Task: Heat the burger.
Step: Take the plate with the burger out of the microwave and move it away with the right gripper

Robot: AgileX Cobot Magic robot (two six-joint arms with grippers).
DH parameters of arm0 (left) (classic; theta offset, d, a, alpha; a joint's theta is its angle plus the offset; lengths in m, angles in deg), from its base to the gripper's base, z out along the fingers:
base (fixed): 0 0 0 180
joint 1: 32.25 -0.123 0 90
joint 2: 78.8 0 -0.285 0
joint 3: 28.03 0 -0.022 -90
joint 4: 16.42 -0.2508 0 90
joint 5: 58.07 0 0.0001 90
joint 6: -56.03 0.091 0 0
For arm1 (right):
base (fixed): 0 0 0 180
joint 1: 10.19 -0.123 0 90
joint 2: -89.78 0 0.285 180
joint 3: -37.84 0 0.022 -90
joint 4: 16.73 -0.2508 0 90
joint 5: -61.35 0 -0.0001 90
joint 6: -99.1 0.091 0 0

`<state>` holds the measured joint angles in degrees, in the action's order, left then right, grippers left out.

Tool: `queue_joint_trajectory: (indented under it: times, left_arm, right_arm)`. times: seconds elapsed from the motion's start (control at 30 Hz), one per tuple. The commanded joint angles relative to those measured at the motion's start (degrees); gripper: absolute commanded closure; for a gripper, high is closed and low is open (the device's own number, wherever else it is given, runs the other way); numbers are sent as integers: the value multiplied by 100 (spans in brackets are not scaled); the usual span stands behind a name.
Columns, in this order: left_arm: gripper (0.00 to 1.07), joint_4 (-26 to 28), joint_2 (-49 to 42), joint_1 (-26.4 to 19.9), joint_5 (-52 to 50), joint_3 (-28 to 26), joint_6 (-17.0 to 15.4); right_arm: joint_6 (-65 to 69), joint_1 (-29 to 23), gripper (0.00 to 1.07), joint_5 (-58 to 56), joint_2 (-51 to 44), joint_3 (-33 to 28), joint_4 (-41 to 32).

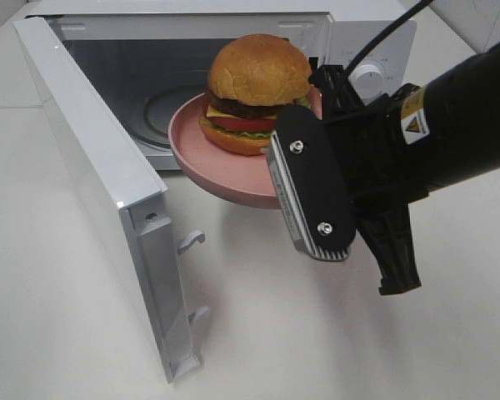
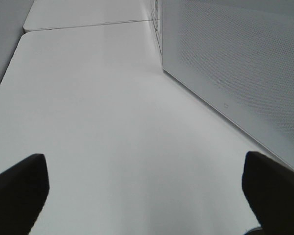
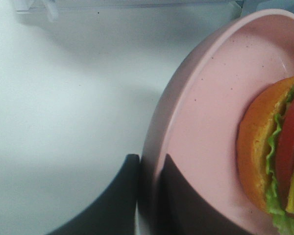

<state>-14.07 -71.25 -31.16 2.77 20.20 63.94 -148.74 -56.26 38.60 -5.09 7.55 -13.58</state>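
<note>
The microwave [image 1: 233,50] stands at the back of the white bench [image 1: 258,333] with its door [image 1: 108,192] swung fully open to the left of the exterior view. Two latch hooks [image 1: 192,242] project from the door's free edge. The cavity is open, and a control knob [image 1: 368,79] sits on the panel at the right.

The right gripper [image 3: 147,171] holds the pink plate [image 1: 225,171] by its near rim. In the right wrist view the jaws are clamped on the rim, one finger [image 3: 120,196] below the plate and the other on its inner surface. The plate is clear of the bench, level with the cavity mouth and just in front of it; whether its far edge is already inside cannot be told.

The burger [image 1: 257,92] sits upright on the plate, toward its far side. Layers visible from top: domed bun, dark patty, yellow cheese, red tomato, green lettuce, lower bun.

The left gripper [image 2: 147,191] hangs over bare bench beside the outer face of the door [image 2: 235,63]. Its jaws stand wide apart and hold nothing; only the two dark fingertips [image 2: 19,191] show at the edges of the left wrist view.
</note>
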Motion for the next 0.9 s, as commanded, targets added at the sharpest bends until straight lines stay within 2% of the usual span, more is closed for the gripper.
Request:
queue_joint_trajectory:
  times: [0.03,0.17,0.3,0.5,0.9]
  left_arm:
    - [2,46,-115,23,-92,0,-34]
    - [2,46,-115,23,-92,0,-34]
    - [2,46,-115,23,-92,0,-34]
    - [2,46,-115,23,-92,0,-34]
    - [2,46,-115,23,-92,0,-34]
  right_arm:
    - [80,-17,107,309,-464,-155,120]
    - [338,-17,107,212,-1066,-556,286]
    - [659,-17,107,120,-1387,-676,453]
    - [1599,-17,107,-241,-2051,-1043,1134]
    - [2733,0,107,-1507,-2618,-1100,2051]
